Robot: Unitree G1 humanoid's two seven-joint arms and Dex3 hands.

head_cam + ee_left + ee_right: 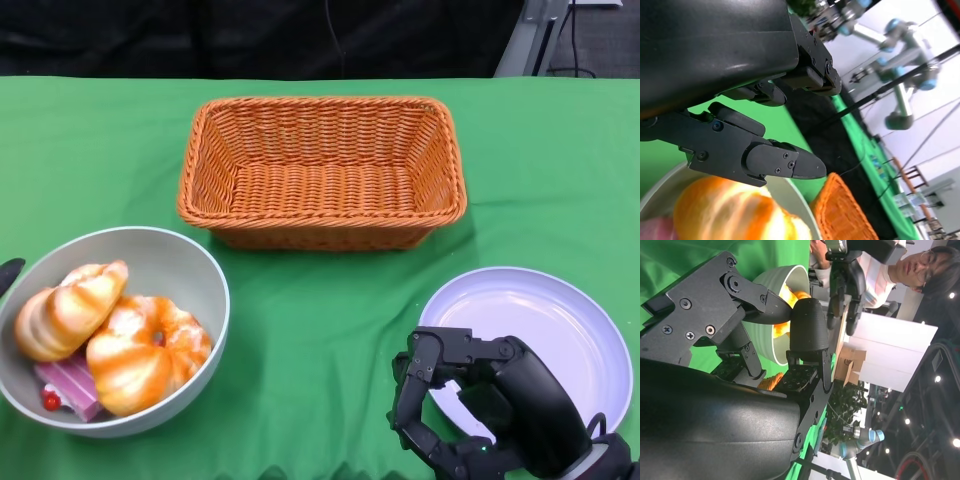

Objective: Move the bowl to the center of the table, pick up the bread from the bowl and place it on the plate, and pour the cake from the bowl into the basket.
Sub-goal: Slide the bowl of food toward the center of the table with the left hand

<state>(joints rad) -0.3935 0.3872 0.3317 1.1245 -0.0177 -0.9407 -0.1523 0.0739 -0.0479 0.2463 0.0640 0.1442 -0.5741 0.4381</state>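
A grey bowl (215, 290) sits at the table's front left, holding two glazed bread rolls (70, 310) (150, 355) and a pink cake (70, 385) with a red cherry under them. The orange wicker basket (320, 170) stands empty at the back centre. A white plate (540, 320) lies at the front right. My right hand (480, 400) hovers over the plate's near-left edge, fingers curved and closed, holding nothing. Only a black tip of my left hand (8, 273) shows beside the bowl. In the left wrist view my left hand (755, 145) is empty, its fingers stretched above the bread (725, 210).
Green cloth covers the table, with bare cloth between bowl, basket and plate. A person (920, 270) sits beyond the table's left side in the right wrist view. Other robot arms (900, 85) stand in the background.
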